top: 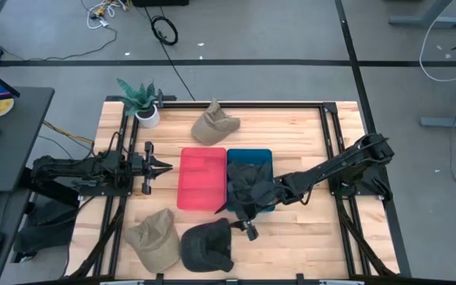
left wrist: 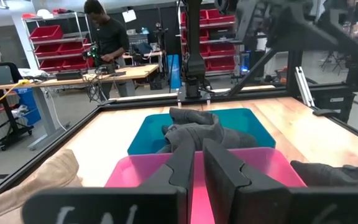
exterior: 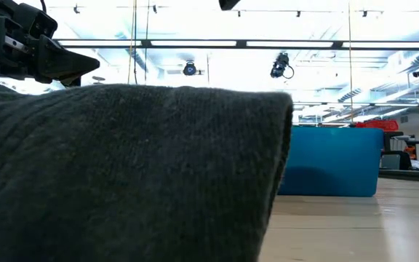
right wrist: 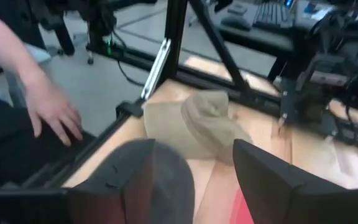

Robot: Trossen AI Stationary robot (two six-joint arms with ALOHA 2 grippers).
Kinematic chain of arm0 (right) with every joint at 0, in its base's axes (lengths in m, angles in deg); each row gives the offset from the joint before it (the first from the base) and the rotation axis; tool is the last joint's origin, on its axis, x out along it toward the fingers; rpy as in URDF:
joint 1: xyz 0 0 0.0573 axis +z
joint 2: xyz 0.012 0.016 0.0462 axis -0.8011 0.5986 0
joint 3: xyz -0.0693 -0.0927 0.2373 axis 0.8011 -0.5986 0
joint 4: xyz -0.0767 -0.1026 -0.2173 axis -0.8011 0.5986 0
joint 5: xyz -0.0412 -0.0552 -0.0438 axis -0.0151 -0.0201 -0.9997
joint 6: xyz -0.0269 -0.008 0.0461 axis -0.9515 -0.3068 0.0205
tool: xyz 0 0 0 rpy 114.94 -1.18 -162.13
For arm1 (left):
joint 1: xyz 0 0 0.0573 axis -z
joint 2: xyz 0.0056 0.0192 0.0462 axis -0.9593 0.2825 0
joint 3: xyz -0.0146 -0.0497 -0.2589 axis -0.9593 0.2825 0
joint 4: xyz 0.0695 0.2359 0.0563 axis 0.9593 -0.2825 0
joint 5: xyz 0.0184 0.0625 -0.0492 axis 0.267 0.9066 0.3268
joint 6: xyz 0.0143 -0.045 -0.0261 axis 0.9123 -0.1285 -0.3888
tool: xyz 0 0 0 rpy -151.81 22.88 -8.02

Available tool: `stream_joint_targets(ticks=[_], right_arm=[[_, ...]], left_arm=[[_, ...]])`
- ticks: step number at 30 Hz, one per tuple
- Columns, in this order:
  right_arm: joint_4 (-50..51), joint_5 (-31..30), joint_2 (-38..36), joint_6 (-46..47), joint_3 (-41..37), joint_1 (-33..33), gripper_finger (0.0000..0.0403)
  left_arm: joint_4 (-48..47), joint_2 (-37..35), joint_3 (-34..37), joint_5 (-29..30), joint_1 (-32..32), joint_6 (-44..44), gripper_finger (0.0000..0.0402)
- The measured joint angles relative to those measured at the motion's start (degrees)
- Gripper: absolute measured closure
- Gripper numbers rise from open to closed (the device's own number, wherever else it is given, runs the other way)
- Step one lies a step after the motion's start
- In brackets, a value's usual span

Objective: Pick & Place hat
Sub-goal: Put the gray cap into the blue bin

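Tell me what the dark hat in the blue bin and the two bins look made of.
The dark grey hat in the blue bin looks like soft cloth: it lies crumpled in folds. The blue bin and the pink bin look like moulded plastic, smooth with a slight sheen and rounded rims, though that is a guess from the look alone.

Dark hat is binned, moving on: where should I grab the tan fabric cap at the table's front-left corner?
Pinch the tan fabric cap at its raised, crumpled crown fold, coming straight down from above. The rest lies slumped flat on the wooden table, so its edges offer little to grip. The open right gripper already faces it.
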Motion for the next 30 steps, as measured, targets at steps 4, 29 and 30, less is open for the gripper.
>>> stream_joint_targets(ticks=[4,29,30], right_arm=[[0.9,0.0,1.1,-0.2,0.3,0.4,0.0183],[26.4,-3.8,21.8,-11.2,25.0,2.3,0.0183],[26.1,-3.8,22.3,-11.3,25.0,2.3,0.0183]], left_arm=[[0.0,0.0,0.0,0.0,0.0,0.0,0.0362],[0.0,0.0,0.0,0.0,0.0,0.0,0.0362],[0.1,0.0,0.0,0.0,0.0,0.0,0.0362]])
